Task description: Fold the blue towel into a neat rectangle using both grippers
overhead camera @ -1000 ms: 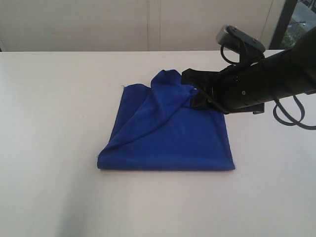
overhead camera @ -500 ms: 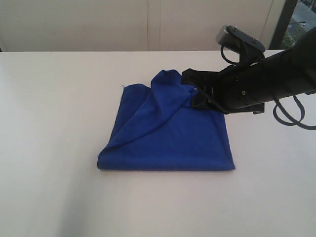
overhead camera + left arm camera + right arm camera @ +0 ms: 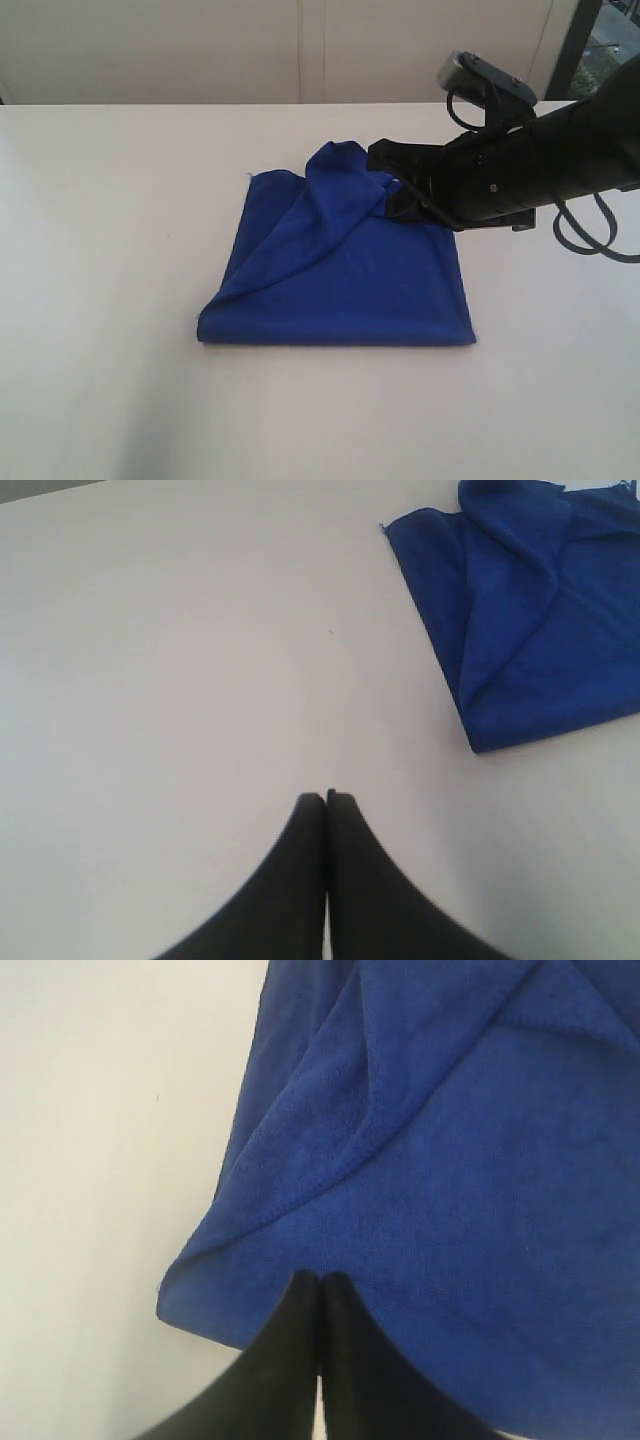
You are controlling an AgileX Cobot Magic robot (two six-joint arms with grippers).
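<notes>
The blue towel (image 3: 340, 270) lies folded into a rough square on the white table (image 3: 120, 200), with a loose upper flap rising to a peak at its far edge. My right gripper (image 3: 380, 158) reaches in from the right and sits at that raised far-right part. Seen from the right wrist, its jaws (image 3: 320, 1276) are shut tip to tip over the towel (image 3: 450, 1160), and no cloth shows between them. My left gripper (image 3: 326, 798) is shut over bare table, well away from the towel (image 3: 530, 610), and is out of the exterior view.
The table's far edge (image 3: 200, 104) meets a pale wall. The right arm's black body and looped cables (image 3: 585, 225) hang over the table's right side. A dark window frame (image 3: 580, 40) stands at the back right.
</notes>
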